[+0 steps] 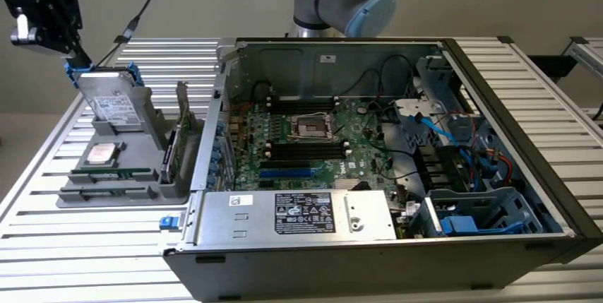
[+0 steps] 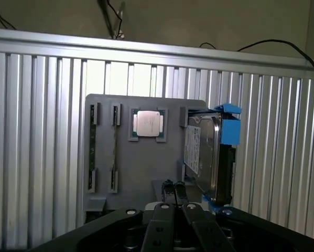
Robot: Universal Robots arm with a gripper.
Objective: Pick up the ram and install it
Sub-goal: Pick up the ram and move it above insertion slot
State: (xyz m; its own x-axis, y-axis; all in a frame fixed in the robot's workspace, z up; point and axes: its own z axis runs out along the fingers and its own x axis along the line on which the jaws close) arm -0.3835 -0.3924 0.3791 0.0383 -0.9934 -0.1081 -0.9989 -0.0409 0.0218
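Ram [image 2: 92, 144] lies along the holder's [image 2: 146, 168] edge opposite the hard drive [image 2: 201, 152]; your claw [image 2: 173, 190] hangs above, pinched shut, empty.

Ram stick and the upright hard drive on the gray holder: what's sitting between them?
The processor chip lies flat between the ram and the hard drive; the exterior view shows this plainly.

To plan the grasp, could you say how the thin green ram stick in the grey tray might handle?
The thin green ram stick is a flat board, so probably stiff and light. Standing on its narrow edge, it could tip once freed.
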